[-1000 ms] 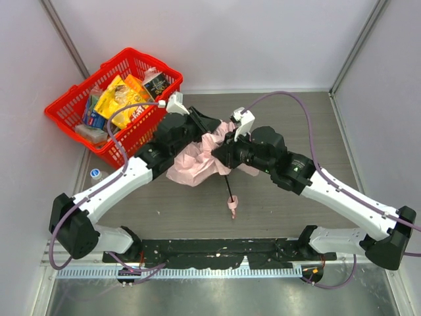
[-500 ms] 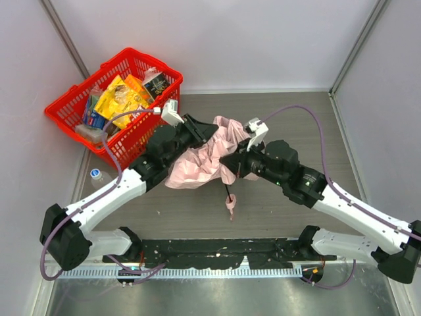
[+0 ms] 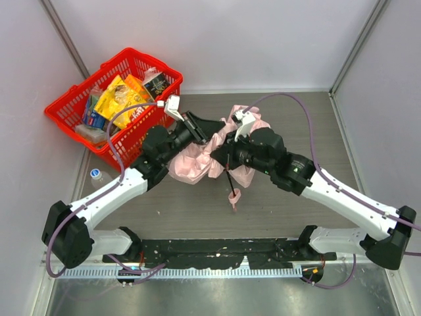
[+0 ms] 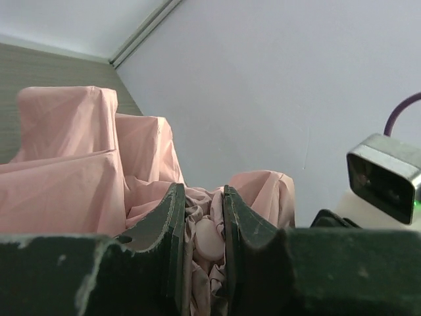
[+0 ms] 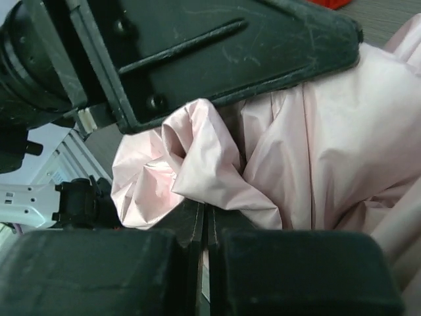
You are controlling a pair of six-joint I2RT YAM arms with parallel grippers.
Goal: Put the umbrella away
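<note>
The pale pink umbrella point(image 3: 194, 164) is bunched up between my two arms at mid table. Its thin black shaft point(image 3: 229, 181) hangs toward me, ending in the small pink handle and loop point(image 3: 233, 196). My left gripper point(image 3: 210, 135) is shut on a fold of the fabric, with a small pink rounded tip pinched between the jaws in the left wrist view point(image 4: 200, 197). My right gripper point(image 3: 222, 153) is shut with its tips buried in the fabric point(image 5: 342, 131) just below the left gripper's body point(image 5: 197, 46); its fingertips point(image 5: 195, 212) are nearly touching.
A red basket point(image 3: 66, 112) full of snack packets stands at the back left, close to my left arm. A small bottle point(image 3: 97, 175) stands by the left wall. Grey walls close in the table on three sides.
The left gripper has risen a little and the pink fabric is still bunched between the grippers. The right gripper moved back left; the shaft and handle shifted slightly.
</note>
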